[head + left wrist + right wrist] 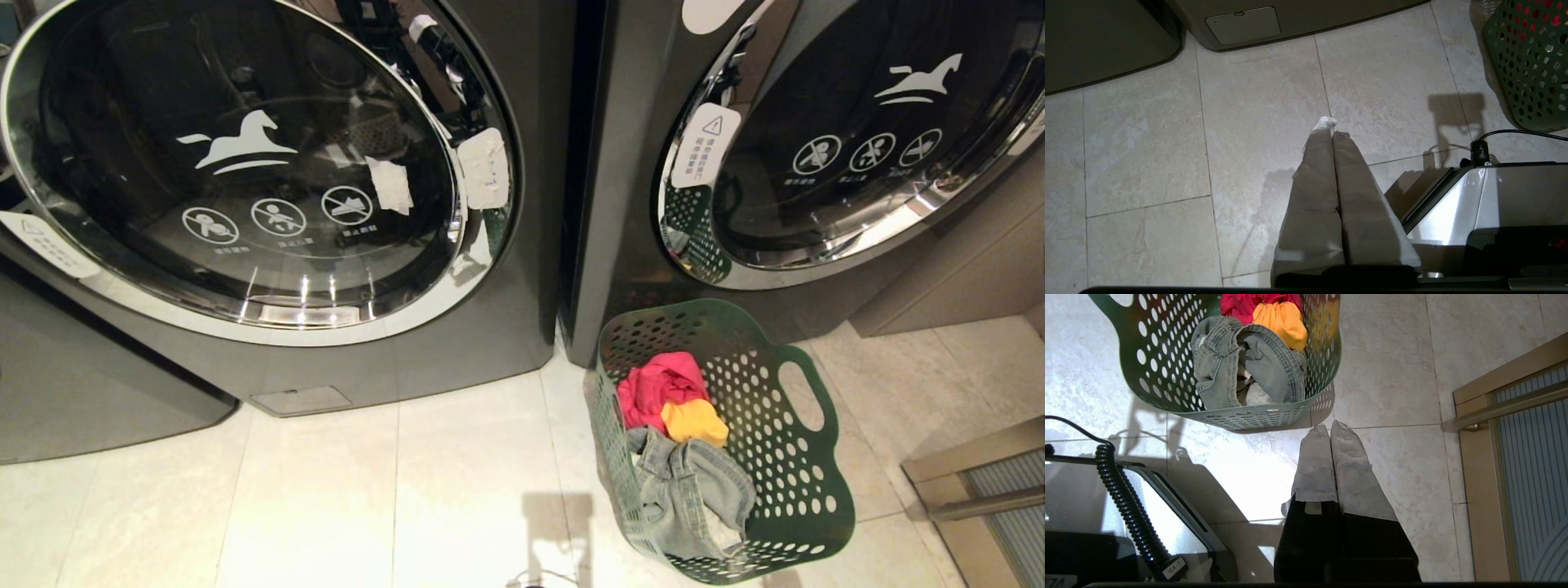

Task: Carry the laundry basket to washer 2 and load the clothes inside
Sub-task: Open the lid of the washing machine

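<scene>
Closed right pincer [1329, 428], laundry basket [1257, 416] on tiles, two washers

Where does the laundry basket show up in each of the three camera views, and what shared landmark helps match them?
Head view: the laundry basket stands on the floor at lower right, below the right-hand washer.
Left wrist view: only a perforated corner of it shows, at the upper right edge.
Right wrist view: it fills the upper left, jeans on top.
Shared landmark: the pale tiled floor with its grout lines.
</scene>
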Controlling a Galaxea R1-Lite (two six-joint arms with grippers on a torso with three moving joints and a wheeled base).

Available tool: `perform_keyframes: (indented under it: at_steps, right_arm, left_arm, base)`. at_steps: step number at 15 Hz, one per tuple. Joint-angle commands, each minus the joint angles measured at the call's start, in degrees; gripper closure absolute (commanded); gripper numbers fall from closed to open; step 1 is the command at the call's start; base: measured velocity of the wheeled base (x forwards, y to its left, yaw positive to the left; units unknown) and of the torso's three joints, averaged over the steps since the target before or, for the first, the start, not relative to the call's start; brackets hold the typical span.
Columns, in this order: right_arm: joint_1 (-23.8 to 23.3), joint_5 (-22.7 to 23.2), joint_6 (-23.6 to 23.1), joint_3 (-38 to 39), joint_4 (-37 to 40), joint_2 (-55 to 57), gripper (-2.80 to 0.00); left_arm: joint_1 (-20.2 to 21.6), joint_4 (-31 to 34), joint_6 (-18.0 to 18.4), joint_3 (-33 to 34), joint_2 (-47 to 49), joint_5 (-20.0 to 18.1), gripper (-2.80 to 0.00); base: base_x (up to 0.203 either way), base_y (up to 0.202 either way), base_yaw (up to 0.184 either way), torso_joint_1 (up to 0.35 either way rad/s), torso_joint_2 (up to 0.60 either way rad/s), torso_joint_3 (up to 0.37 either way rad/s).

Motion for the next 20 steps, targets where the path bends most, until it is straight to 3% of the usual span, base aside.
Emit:
perform_keyframes:
  at_steps: [1, 4, 7, 12, 20]
  right_arm:
    - [0.8, 0.1, -0.2, -0.1, 0.8, -2.2, 0.0]
    - [2.9, -0.2, -0.1, -1.3, 4.0, -7.5, 0.0]
    - [2.9, -0.7, 0.0, -1.5, 4.4, -14.8, 0.0]
    - [2.9, -1.4, 1.7, 0.0, 0.2, -14.9, 0.0]
    - [2.9, -1.4, 1.7, 0.1, 0.3, -14.9, 0.0]
  left_arm:
    - [0.0, 0.1, -2.4, 0.0, 0.1, 0.1, 0.0]
    - [0.0, 0.1, -6.4, 0.1, 0.2, 0.3, 0.0]
    - [0.0, 0.1, -6.3, 0.1, 0.1, 0.3, 0.0]
    - [0.0, 0.1, -6.4, 0.1, 0.1, 0.6, 0.0]
    - [0.0, 0.0, -6.5, 0.1, 0.1, 2.0, 0.0]
  base:
    - [0.0, 0.0, 0.0, 0.0, 0.0, 0.0]
    - [0.0, 0.0, 0.0, 0.0, 0.0, 0.0]
    - [0.0, 0.0, 0.0, 0.0, 0.0, 0.0]
    - [0.0, 0.0, 0.0, 0.0, 0.0, 0.0]
    - [0.0, 0.0, 0.0, 0.0, 0.0, 0.0]
